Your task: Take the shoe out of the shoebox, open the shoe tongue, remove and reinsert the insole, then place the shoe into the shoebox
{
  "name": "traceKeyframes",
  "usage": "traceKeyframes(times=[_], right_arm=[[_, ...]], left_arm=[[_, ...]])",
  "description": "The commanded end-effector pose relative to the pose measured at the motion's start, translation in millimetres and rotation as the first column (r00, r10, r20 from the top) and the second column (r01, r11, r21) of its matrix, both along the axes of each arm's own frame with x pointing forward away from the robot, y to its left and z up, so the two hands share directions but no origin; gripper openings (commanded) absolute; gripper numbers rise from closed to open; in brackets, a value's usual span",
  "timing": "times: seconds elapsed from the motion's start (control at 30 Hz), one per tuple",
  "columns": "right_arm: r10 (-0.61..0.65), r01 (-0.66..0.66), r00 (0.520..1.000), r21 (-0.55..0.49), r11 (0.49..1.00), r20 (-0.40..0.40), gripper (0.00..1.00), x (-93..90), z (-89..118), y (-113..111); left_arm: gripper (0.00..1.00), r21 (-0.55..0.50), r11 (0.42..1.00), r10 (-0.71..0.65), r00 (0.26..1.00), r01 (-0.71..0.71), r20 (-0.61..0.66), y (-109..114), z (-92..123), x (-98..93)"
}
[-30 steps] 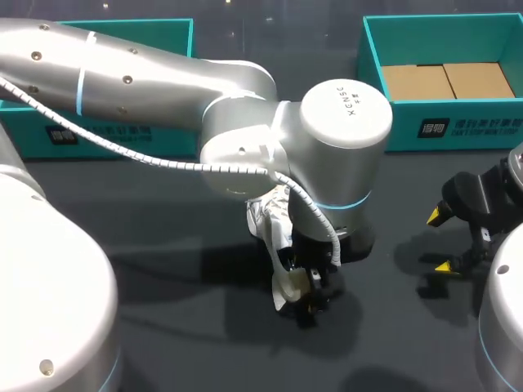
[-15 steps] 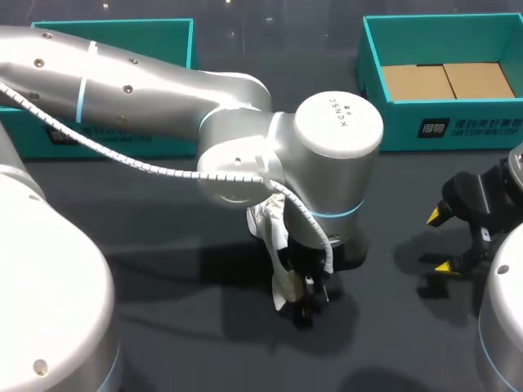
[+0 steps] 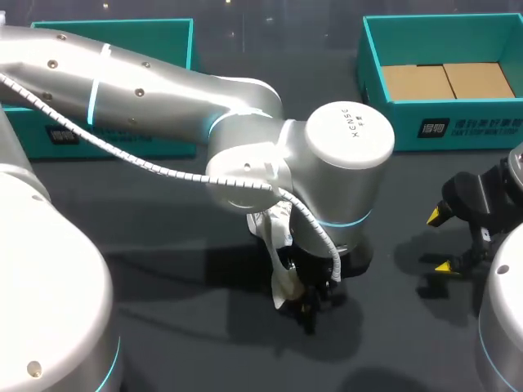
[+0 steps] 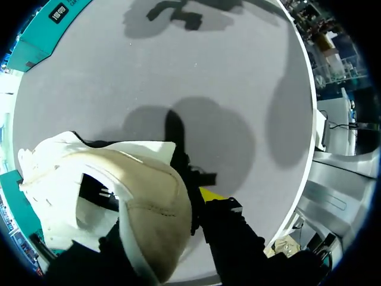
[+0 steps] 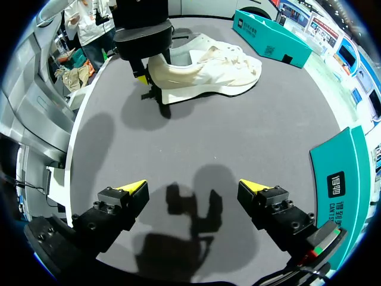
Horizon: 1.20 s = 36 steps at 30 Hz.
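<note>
My left hand [image 3: 309, 296] clamps the heel of the cream lace-up shoe [image 5: 208, 68]. My right hand [image 5: 193, 189] hangs spread over open dark tabletop [image 3: 163, 245]; teal cardboard shoeboxes [image 3: 458, 126] line its far edge.

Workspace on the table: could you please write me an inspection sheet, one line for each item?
surface: dark grey table, with the arms' shadows on it.
job's things: white shoe out on the table; left teal box and right teal box at the far edge, the right one with brown cardboard inside.
clutter: nothing seen.
end effectors: left end effector shut on the shoe's heel; right end effector open, holding nothing.
cables: white spiral cable along the left arm.
surroundings: nothing seen reaching over the table.
</note>
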State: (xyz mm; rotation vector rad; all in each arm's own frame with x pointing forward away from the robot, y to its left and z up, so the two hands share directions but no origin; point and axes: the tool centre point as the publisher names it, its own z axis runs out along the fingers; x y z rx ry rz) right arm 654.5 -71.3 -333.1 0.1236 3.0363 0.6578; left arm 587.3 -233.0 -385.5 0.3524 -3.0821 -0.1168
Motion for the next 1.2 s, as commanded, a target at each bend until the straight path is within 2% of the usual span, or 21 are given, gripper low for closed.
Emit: traceKeyframes(times=[0.03,0.27,0.47,0.73,1.0,1.2], right_arm=[[-0.001,0.001,1.000,-0.002,1.000,0.002,1.00,-1.9,0.8,0.1],[-0.001,0.001,1.000,-0.002,1.000,0.002,1.00,-1.9,0.8,0.1],[-0.001,0.001,1.000,-0.002,1.000,0.002,1.00,-1.9,0.8,0.1],[-0.001,0.001,1.000,-0.002,1.000,0.002,1.00,-1.9,0.8,0.1],[-0.001,0.001,1.000,-0.002,1.000,0.002,1.00,-1.9,0.8,0.1],[-0.001,0.001,1.000,-0.002,1.000,0.002,1.00,-1.9,0.8,0.1]], left_arm=[[0.00,-0.005,1.000,0.003,1.000,-0.003,0.003,6.1,0.6,7.7],[0.00,-0.017,1.000,-0.010,1.000,0.010,0.012,13.2,14.6,7.2],[0.00,-0.021,0.997,-0.074,0.997,0.075,0.018,25.0,53.3,17.5],[0.00,-0.050,0.988,-0.150,0.988,0.148,-0.040,52.6,119.1,51.5],[0.00,-0.015,0.983,-0.180,0.983,0.181,0.026,78.0,176.4,91.5],[0.00,-0.015,0.983,-0.180,0.983,0.181,0.026,78.0,176.4,91.5]])
